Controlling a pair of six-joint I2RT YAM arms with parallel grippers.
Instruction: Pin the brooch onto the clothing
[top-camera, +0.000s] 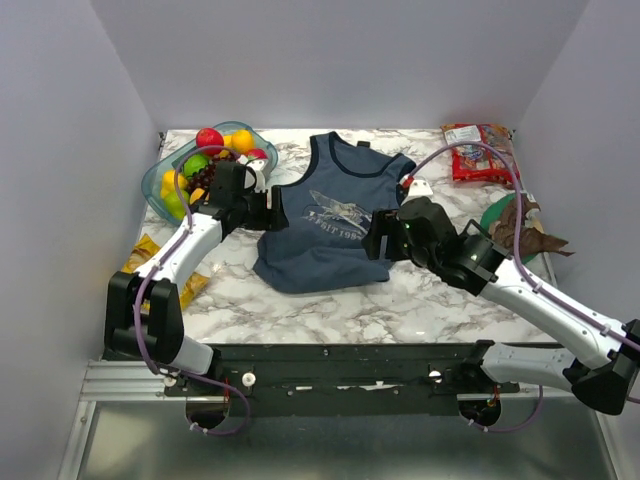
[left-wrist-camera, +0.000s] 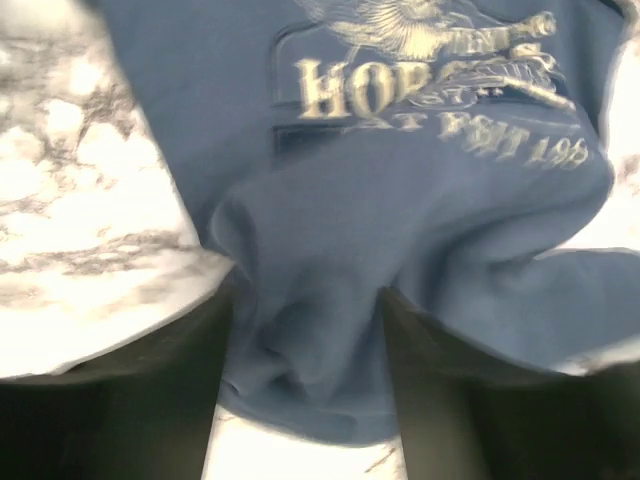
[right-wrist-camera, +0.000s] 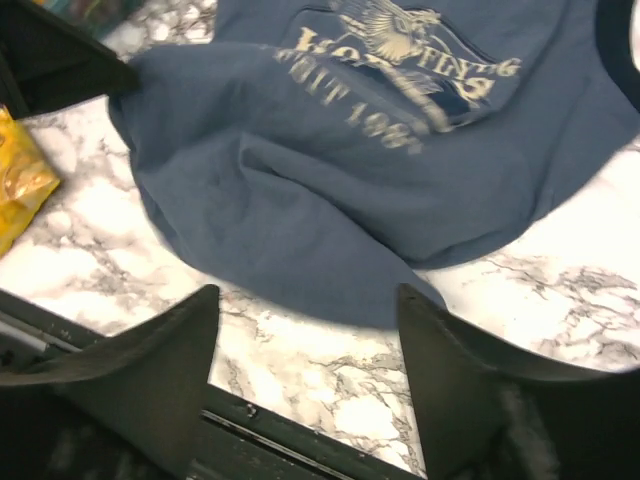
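Observation:
The clothing (top-camera: 325, 225) is a slate-blue tank top with navy trim and a pale HORSES print, lying rumpled on the marble table; it also shows in the left wrist view (left-wrist-camera: 400, 200) and the right wrist view (right-wrist-camera: 330, 180). My left gripper (top-camera: 268, 213) is at its left edge, jaws apart with a bunched fold of the fabric between the fingers (left-wrist-camera: 180, 400). My right gripper (top-camera: 378, 243) is open and empty over the shirt's lower right edge, its fingers (right-wrist-camera: 150, 360) above bare marble. The brooch is not in view.
A clear bowl (top-camera: 160, 180) of toy fruit stands at the back left. A yellow packet (top-camera: 140, 258) lies at the left edge, also in the right wrist view (right-wrist-camera: 18, 180). A red snack bag (top-camera: 478, 152) and a green plate (top-camera: 495, 215) are at right.

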